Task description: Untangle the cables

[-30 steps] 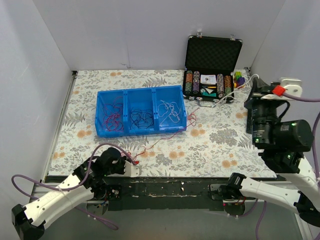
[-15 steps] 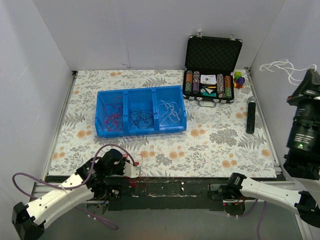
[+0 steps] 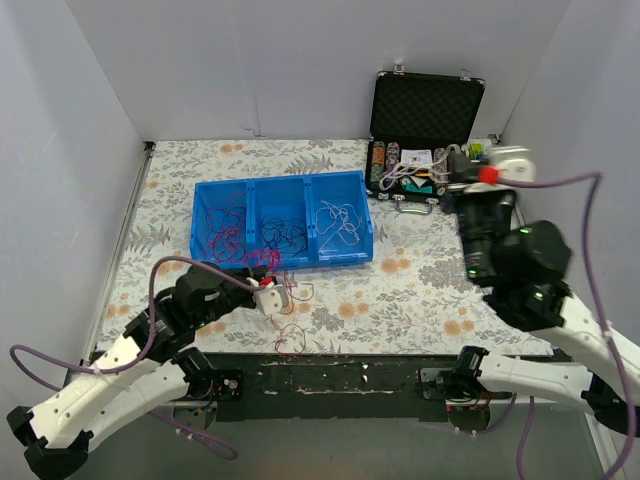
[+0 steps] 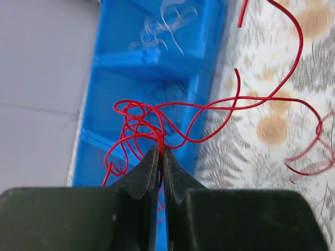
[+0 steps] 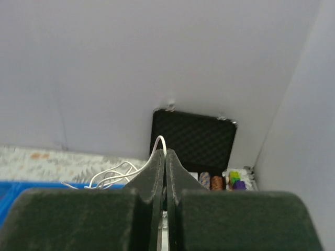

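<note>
My left gripper (image 3: 272, 296) is shut on a bunch of red cables (image 3: 291, 336), just in front of the blue bin (image 3: 282, 182). In the left wrist view the jaws (image 4: 160, 150) pinch the red loops (image 4: 220, 104), which trail over the floral table. The bin's left cell holds red cables (image 3: 226, 238), the middle dark ones (image 3: 283, 236), the right white ones (image 3: 339, 221). My right gripper (image 3: 458, 172) is shut on a white cable (image 3: 398, 172) and holds it raised by the poker chip case. In the right wrist view the jaws (image 5: 165, 152) grip the white cable (image 5: 112, 175).
An open black poker chip case (image 3: 424, 110) stands at the back right, also in the right wrist view (image 5: 194, 140). Small coloured blocks (image 3: 478, 152) lie beside it. White walls close in the left, back and right. The blue bin (image 4: 157, 68) lies just ahead of the left gripper.
My left gripper moved from the table's near edge forward toward the bin, carrying the red cables. My right arm swung left toward the chip case with the white cable.
</note>
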### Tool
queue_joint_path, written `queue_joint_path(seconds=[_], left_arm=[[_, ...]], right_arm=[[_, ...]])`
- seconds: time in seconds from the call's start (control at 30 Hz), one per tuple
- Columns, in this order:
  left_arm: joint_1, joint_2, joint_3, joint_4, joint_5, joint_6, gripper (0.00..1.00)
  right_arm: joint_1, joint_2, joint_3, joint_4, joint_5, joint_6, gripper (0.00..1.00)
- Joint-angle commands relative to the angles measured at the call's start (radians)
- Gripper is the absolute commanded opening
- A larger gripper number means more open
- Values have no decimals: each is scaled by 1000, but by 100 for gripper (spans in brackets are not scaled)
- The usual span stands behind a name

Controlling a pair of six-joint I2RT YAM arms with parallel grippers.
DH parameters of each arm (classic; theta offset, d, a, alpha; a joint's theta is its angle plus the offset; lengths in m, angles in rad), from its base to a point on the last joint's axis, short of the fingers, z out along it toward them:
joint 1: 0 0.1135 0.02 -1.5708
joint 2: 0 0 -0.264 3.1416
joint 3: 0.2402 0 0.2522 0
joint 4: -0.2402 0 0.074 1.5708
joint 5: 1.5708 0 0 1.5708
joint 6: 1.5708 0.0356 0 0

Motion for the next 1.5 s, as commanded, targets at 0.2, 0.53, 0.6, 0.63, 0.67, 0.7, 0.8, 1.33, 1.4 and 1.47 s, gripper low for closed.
queue_joint_path(seconds=[0.2,0.53,0.6,0.63,0.67,0.7,0.8,1.33,1.4,1.47], left_arm=[[3,63,255,-94,158,-27,0],[4,72,345,-140,153,35,0],[3,76,359,-140,152,45,0],[4,77,364,-140,152,50,0],[4,79,365,-140,153,53,0],[4,79,365,-140,153,58,0],[4,77,365,-140,155,70,0],[9,71,352,-144,150,87,0],[10,69,342,-135,139,85,0],[12,68,332,-109,119,88,0]], right_arm=[[-72,237,-75,-50,-235,246,1],[-271,380,-156,-44,-482,404,1],[-294,418,-162,-40,-532,427,1],[-307,432,-169,-34,-553,441,1],[-314,448,-175,-30,-578,453,1],[-323,466,-178,-28,-596,466,1],[-340,521,-187,-19,-633,483,1],[-353,439,-194,-80,-795,571,87],[-340,364,-256,-59,-872,601,87],[-325,261,-332,-36,-964,618,87]])
